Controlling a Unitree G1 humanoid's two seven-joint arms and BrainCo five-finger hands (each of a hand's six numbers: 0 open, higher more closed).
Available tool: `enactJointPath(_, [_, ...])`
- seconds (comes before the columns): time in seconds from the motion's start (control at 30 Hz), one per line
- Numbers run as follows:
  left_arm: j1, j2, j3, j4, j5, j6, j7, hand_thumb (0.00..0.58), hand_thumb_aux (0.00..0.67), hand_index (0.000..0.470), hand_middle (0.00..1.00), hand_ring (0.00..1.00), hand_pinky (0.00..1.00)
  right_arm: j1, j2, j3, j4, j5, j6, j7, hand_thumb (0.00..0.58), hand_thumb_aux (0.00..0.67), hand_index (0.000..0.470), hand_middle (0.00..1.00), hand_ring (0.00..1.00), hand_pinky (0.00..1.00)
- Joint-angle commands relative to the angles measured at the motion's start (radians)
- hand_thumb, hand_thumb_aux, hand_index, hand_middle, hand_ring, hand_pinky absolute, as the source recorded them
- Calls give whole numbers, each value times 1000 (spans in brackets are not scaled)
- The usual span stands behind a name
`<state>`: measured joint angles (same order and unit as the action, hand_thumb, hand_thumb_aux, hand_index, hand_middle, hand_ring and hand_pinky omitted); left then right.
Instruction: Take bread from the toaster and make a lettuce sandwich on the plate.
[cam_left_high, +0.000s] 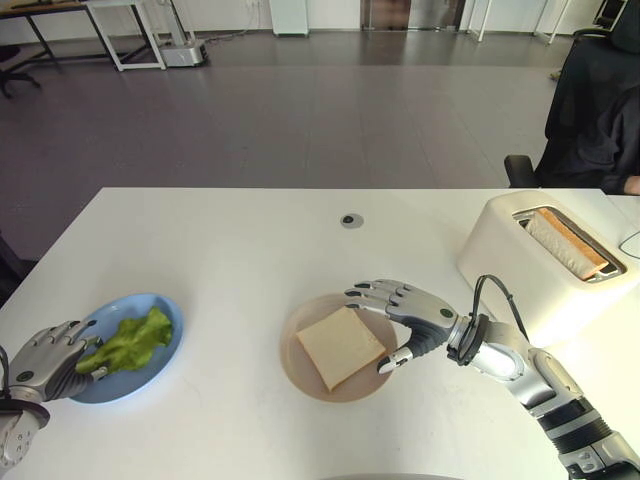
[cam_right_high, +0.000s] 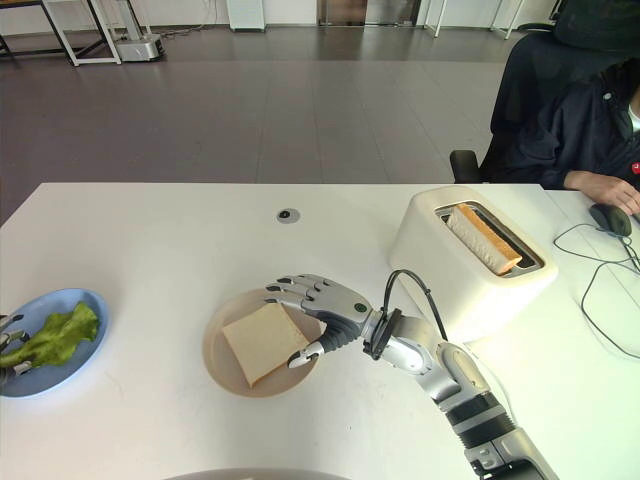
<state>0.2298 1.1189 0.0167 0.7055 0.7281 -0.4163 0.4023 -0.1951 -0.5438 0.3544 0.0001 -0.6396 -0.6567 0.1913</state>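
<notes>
A slice of bread (cam_left_high: 340, 346) lies flat on the tan plate (cam_left_high: 300, 375) at the table's middle. My right hand (cam_left_high: 400, 312) hovers at the slice's right edge, fingers spread and open, thumb tip close to the bread. A white toaster (cam_left_high: 520, 270) stands at the right with another slice of bread (cam_left_high: 567, 243) upright in its slot. A green lettuce leaf (cam_left_high: 130, 340) rests on the blue plate (cam_left_high: 165, 310) at the left. My left hand (cam_left_high: 50, 362) is at the blue plate's near left rim, fingers open around the end of the lettuce.
A small round grommet (cam_left_high: 351, 220) sits in the tabletop toward the back. Cables (cam_right_high: 600, 270) and a computer mouse (cam_right_high: 607, 218) lie on the table right of the toaster, beside a seated person's hand (cam_right_high: 612, 190).
</notes>
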Motion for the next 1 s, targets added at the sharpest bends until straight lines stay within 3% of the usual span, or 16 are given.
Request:
enactJointPath(0.03, [-13,-3,-23,20,-18,-27,-7,559,544,382,0,0,0,0,-2,-2,-8,-3,1,9,0,0,0,0,0,0])
enactJointPath(0.07, [-15,-3,-24,22,-22,-34,-3,580,670,470,0,0,0,0,-2,-3,-9,-3,1,9,0,0,0,0,0,0])
enactJointPath(0.37, [52,29,76,-7,-136,-109,31,580,670,470,0,0,0,-3,-3,-5,-7,-9,-2,1,0,0,0,0,0,0])
enactJointPath(0.57, [187,70,299,-41,-325,-277,-8,580,670,470,0,0,0,-7,-5,-27,3,4,1,-13,0,0,0,0,0,0])
enactJointPath(0.67, [220,30,364,-196,-451,-351,-113,580,670,470,0,0,0,-13,-2,-55,22,1,23,-40,0,0,0,0,0,0])
enactJointPath(0.77, [185,-45,299,-468,-486,-292,-231,580,670,470,0,0,0,-28,-4,-106,68,4,67,-80,0,0,0,0,0,0])
enactJointPath(0.9, [40,-196,107,-791,-348,-142,-357,580,670,470,0,0,0,-44,-6,-174,112,52,113,-112,0,0,0,0,0,0])
enactJointPath(1.0, [-87,-327,-44,-856,-225,-78,-413,580,670,470,0,0,0,-42,-3,-175,121,52,116,-122,0,0,0,0,0,0])
